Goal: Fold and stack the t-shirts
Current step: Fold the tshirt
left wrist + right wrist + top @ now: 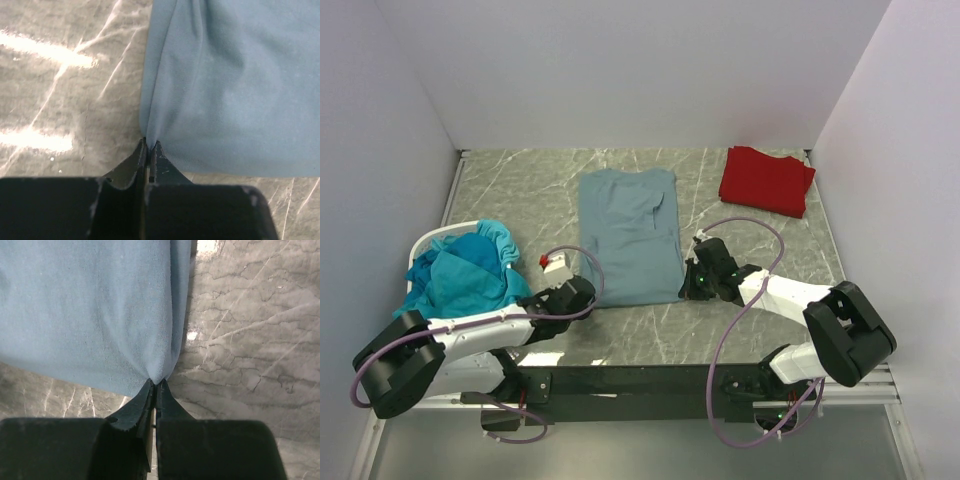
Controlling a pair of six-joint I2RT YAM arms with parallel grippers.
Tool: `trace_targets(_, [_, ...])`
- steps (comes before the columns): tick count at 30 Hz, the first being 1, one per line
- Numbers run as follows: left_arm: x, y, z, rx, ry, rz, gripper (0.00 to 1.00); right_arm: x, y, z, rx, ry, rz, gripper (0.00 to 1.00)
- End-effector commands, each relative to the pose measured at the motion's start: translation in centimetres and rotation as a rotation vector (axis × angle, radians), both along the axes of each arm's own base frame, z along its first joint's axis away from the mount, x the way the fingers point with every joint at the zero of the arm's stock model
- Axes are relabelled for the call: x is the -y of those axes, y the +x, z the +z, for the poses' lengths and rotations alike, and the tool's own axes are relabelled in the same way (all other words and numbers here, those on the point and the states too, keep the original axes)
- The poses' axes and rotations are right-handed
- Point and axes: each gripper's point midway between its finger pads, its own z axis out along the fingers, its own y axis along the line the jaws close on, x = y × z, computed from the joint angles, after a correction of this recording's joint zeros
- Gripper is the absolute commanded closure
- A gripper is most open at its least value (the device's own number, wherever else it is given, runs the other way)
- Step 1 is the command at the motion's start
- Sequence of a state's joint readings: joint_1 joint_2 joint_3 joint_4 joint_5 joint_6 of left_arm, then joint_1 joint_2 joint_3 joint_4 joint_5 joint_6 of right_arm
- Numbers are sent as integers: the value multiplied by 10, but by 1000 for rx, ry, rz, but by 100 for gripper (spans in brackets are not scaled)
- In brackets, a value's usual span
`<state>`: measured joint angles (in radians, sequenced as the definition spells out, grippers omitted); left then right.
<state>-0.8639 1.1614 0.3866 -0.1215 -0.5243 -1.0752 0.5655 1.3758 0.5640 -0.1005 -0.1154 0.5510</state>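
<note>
Lying low over the table [520,190], both arms reach inward from its near edge: left gripper [582,293] at the 7 o'clock corner of the blue shirt [630,240], right gripper [693,284] at its 5 o'clock corner.

Wrist views: each pair of jaws pinched together on a corner of blue cloth, which puckers at the tips (too small to judge from above).

Top view only: blue shirt flat at table centre, folded narrow, long axis 12 to 6, gripped end toward 6; red shirt [767,180] folded at 1 o'clock; teal shirts [470,270] heaped in basket [430,240] at 8 o'clock.
</note>
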Motion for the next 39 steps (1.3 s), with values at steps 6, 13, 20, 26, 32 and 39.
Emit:
trace_targets(6, [-7, -8, -1, -9, 59, 27, 98, 9, -4, -3, -2, -38, -21, 100])
trace_targets(13, [-6, -16, -4, -28, 54, 31, 68, 8, -5, -3, 1, -33, -15, 100])
trace_targets(20, [-14, -19, -6, -31, 71, 65, 62, 7, -5, -3, 0, -32, -11, 100])
trace_targets(26, [-19, -22, -2, -17, 49, 89, 64, 7, -5, -4, -4, -35, -9, 100])
trace_targets(32, [-15, -23, -4, -25, 47, 69, 67, 7, -5, -5, -5, -38, -9, 100])
trace_targets(39, [-8, -26, -7, -38, 48, 24, 73, 7, -5, -4, -1, -36, -11, 100])
